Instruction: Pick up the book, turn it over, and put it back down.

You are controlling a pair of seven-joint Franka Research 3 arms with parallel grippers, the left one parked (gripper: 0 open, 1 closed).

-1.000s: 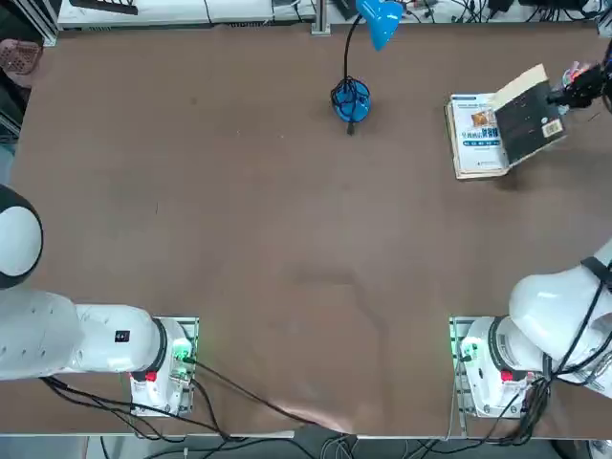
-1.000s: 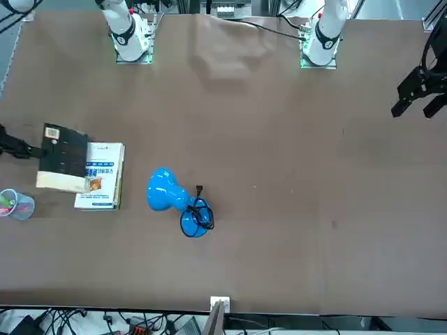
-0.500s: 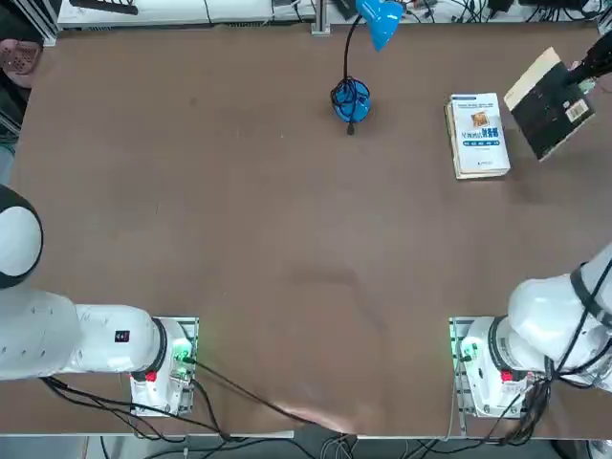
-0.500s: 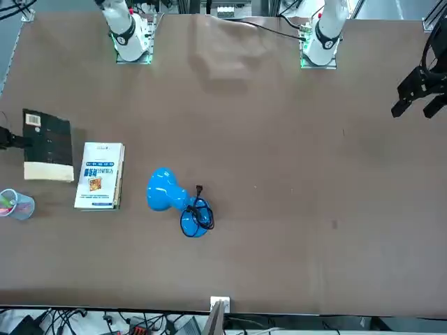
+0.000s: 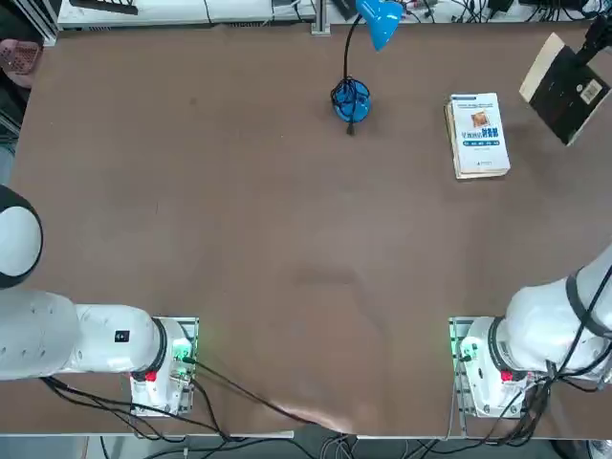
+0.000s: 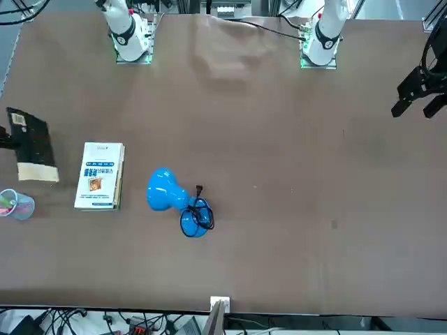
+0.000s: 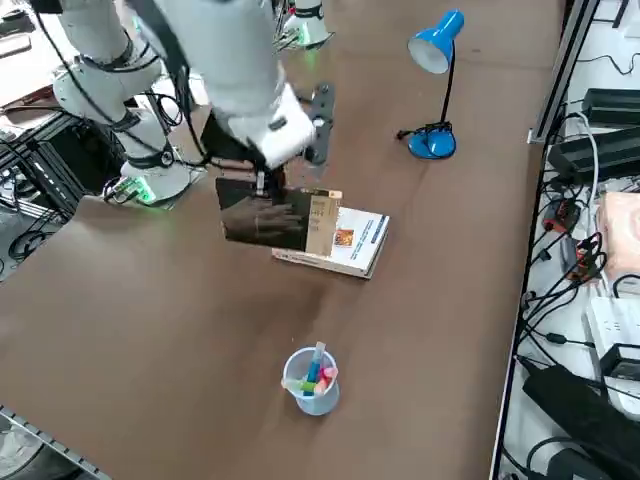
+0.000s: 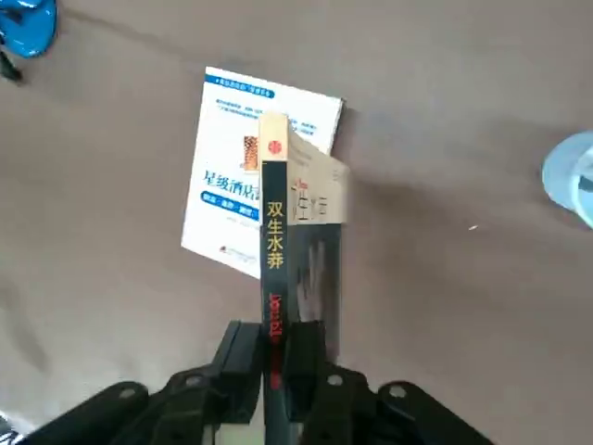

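Note:
My right gripper [image 8: 276,350] is shut on the book [image 8: 275,243], a thin dark paperback held up in the air on its edge. The wrist view looks onto its black spine with gold and red lettering, and its tan band points away from the fingers. In the top view the book [image 5: 566,88] hangs near the table's far right edge, to the right of the white book, with the gripper [image 5: 599,38] at its far end. The side view shows its dark grey face with a pale picture [image 7: 272,218] below the gripper [image 7: 262,178]. The front view shows the book [image 6: 31,143] at the left edge.
A white-covered book with blue lettering [image 5: 478,134] lies flat on the table. A blue desk lamp [image 5: 351,98] stands at the far middle. A clear cup of markers [image 7: 312,380] stands near the far right corner. Cables and power strips [image 7: 590,300] lie beyond the far edge.
The book was over the white book a second ago. My gripper has carried it to the right, off the white book, towards the table's right edge, turning it as it went.

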